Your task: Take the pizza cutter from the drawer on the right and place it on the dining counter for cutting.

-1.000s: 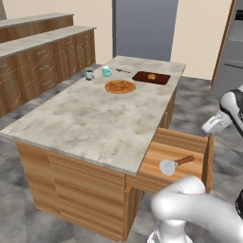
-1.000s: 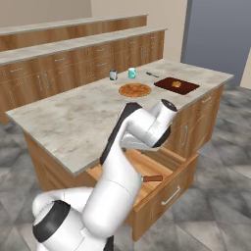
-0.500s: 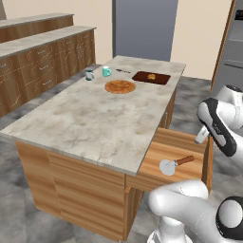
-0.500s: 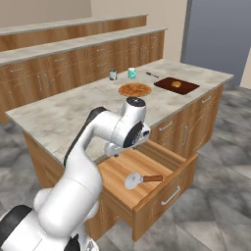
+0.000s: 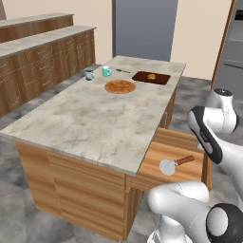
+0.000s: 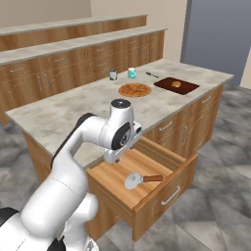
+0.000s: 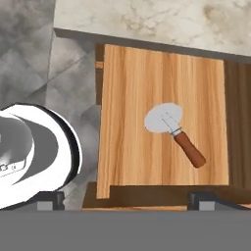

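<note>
The pizza cutter lies flat in the open drawer, with its round pale blade toward the counter and its brown handle pointing to the drawer's front right. My gripper hangs open above the drawer, well clear of the cutter, with nothing between its two dark fingertips. From the base, the pizza cutter rests on the floor of the drawer, which is pulled out of the right side of the dining counter. My white arm bends over the drawer's inner end.
On the far half of the counter sit a pizza, a dark cutting board and two cups. Wall counters run along the left and a fridge stands at the right. The drawer front juts into the aisle.
My arm has swung and folded back over the drawer's inner end, uncovering the cutter in the right base view. The cutter and drawer have not moved. The jaws stay open.
</note>
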Motion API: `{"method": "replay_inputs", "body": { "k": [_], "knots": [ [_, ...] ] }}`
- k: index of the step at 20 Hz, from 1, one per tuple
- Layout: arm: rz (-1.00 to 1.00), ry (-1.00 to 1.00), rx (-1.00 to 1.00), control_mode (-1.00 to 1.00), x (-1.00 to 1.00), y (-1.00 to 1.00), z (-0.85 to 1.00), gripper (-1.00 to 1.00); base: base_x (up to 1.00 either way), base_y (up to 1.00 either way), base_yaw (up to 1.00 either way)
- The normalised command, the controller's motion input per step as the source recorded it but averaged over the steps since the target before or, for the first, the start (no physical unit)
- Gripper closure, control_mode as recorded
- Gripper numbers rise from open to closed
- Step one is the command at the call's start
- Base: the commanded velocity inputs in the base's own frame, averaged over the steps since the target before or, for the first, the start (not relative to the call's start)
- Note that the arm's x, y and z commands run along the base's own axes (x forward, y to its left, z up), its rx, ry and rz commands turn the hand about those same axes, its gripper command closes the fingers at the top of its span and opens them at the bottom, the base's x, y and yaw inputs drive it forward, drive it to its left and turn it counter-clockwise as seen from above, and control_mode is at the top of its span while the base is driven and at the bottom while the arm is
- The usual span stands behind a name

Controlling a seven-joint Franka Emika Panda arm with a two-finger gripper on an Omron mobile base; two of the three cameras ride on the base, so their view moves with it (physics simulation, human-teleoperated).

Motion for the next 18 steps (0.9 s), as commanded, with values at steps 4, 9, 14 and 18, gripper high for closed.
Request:
{"method": "replay_inputs", "body": {
  "k": [4,9,14,18],
  "knots": [
    [0.28,0.0,0.0,-1.0,0.13,-0.21,-0.16,-1.0,0.0,0.0,0.0],
    [0.26,0.0,-0.05,-1.0,0.24,-0.1,-0.37,-1.0,0.0,0.0,0.0],
    [0.33,0.0,-0.13,-1.0,0.11,-0.16,-0.42,-1.0,0.0,0.0,0.0],
    [0.2,0.0,-0.04,-1.0,0.19,-0.03,-0.36,-1.0,0.0,0.0,0.0]
  ]
}}
